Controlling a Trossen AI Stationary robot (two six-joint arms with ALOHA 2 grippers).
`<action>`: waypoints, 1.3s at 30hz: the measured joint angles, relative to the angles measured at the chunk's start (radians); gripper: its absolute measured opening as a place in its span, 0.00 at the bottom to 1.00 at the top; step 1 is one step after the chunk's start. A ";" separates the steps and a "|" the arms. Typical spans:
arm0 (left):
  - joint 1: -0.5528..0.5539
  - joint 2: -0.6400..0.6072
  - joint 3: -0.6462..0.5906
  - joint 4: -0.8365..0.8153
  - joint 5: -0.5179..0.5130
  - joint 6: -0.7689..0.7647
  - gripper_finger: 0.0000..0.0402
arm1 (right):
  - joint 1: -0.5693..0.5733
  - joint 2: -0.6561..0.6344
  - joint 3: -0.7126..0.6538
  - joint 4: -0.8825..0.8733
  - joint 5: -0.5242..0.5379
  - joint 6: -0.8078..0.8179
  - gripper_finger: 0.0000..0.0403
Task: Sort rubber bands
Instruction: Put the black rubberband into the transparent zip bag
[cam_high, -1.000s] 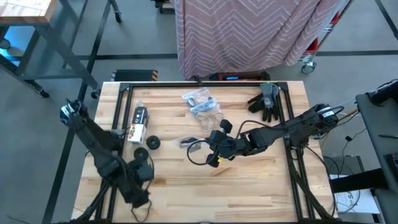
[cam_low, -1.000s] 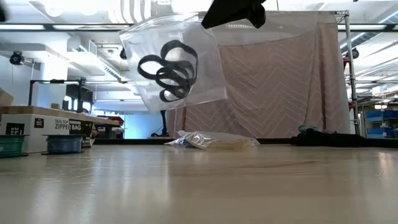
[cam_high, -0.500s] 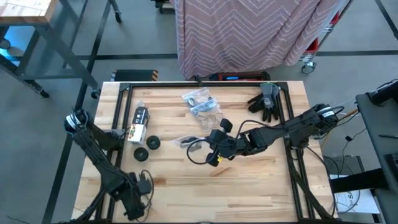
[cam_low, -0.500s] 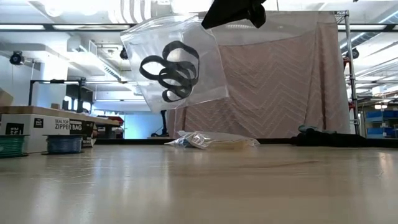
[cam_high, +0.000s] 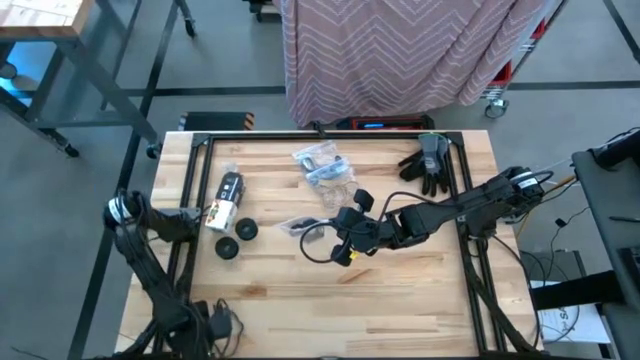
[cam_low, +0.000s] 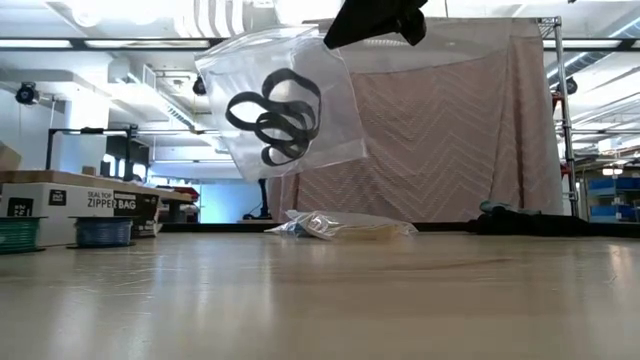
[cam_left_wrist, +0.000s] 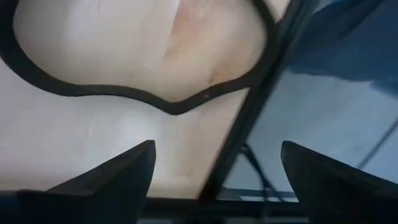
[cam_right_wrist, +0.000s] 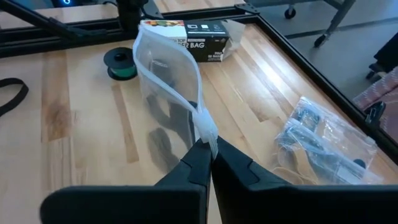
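several black rubber bands (cam_low: 275, 115) inside bag (cam_low: 290, 70) pinched by right end effector (cam_right_wrist: 208, 152).

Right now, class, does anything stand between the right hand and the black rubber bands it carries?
Yes. The right hand pinches only the top edge of the clear bag. The black rubber bands hang inside, so the bag's plastic wall separates them from it.
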 joint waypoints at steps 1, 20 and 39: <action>-0.006 0.014 -0.001 -0.002 0.000 0.016 0.83 | 0.000 0.000 0.000 0.000 0.000 0.000 0.00; -0.011 0.067 -0.002 -0.060 -0.135 0.045 0.62 | 0.000 0.001 0.000 0.000 0.000 -0.001 0.00; -0.015 0.071 -0.012 -0.064 -0.163 0.084 0.45 | 0.000 0.001 0.000 0.000 -0.001 -0.001 0.00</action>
